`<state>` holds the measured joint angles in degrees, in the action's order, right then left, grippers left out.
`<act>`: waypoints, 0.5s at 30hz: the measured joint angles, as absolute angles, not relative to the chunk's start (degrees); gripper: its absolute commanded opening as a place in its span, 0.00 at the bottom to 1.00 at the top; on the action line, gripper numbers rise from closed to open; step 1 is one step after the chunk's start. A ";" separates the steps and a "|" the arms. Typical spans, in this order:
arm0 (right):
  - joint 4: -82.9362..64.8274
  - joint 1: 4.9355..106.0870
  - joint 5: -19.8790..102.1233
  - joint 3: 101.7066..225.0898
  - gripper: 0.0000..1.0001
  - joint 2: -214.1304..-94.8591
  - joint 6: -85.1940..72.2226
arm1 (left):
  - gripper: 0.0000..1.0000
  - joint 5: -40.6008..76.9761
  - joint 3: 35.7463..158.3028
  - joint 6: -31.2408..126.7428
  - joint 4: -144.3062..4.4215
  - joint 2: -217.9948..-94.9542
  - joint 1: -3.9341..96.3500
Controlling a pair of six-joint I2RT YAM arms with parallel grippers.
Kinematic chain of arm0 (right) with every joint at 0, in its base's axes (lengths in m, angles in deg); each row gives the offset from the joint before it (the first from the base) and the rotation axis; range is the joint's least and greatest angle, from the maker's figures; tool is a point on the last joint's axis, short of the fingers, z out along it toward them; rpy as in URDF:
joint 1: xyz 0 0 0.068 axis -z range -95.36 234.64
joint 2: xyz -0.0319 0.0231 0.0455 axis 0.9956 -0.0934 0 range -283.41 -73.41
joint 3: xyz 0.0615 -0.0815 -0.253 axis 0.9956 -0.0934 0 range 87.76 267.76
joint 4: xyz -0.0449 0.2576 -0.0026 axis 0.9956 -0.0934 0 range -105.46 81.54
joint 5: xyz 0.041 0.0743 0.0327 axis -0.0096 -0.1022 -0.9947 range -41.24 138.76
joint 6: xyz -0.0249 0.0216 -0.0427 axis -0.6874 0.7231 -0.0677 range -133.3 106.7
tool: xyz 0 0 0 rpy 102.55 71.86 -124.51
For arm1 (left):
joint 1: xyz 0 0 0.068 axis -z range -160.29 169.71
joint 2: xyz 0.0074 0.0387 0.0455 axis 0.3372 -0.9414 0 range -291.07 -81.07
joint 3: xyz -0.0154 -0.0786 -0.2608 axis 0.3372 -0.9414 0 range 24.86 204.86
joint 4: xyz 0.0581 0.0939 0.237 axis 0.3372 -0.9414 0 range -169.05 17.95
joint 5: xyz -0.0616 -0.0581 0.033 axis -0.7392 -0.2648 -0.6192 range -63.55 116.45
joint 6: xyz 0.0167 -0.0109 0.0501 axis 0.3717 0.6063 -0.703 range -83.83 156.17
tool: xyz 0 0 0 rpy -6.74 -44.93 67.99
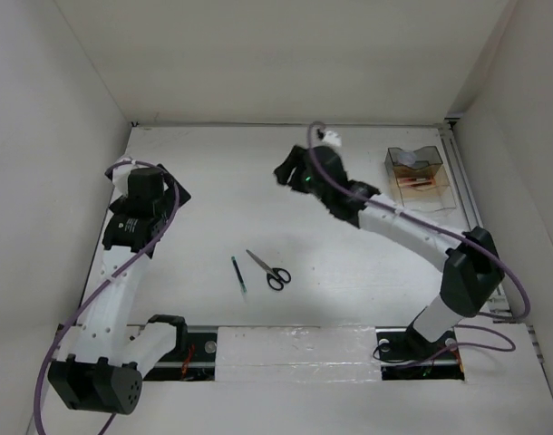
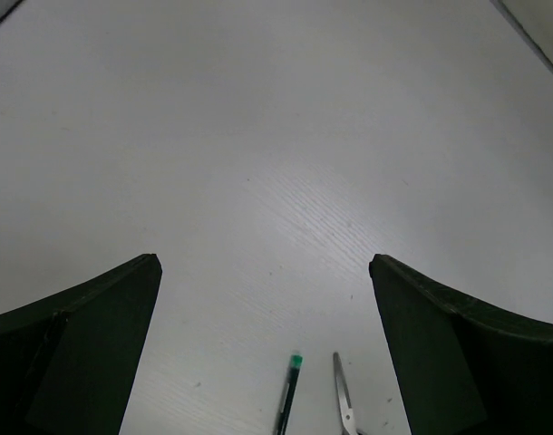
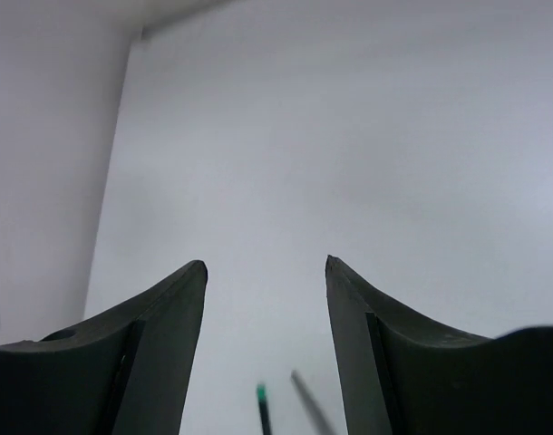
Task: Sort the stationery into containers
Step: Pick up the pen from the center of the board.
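White table (image 1: 258,217) boxed by plain white walls (image 1: 286,54) on three sides; even, diffuse light

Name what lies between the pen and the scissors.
Nothing: only a bare strip of table separates pen and scissors, seen in the top view and the left wrist view.

The left wrist view's bottom edge cuts off the pen (image 2: 288,399) and the scissors (image 2: 342,394); only the pen's green end with some dark barrel and the scissors' closed blades with the start of the handle show. In the right wrist view both look blurry. From above, the things inside the box (image 1: 393,161) are too small to tell.
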<state>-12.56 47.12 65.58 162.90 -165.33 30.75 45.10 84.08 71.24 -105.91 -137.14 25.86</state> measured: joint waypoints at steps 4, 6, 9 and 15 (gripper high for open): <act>-16.82 32.24 66.72 163.16 0.61 -168.66 27.82 | 1.00 50.22 84.14 74.15 -107.64 -133.97 25.86; -19.92 27.30 68.07 163.73 0.61 -171.43 27.32 | 1.00 52.27 84.16 75.37 -108.10 -131.48 25.86; -25.04 21.79 70.87 165.76 0.61 -175.56 27.06 | 1.00 54.26 84.73 76.57 -108.73 -128.66 25.86; -31.03 13.66 74.94 170.39 0.61 -181.88 27.47 | 1.00 56.73 85.02 77.43 -109.43 -126.87 25.86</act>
<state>-31.03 13.66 74.94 170.39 -181.88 27.47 56.73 85.02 77.43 -109.43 -126.87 25.86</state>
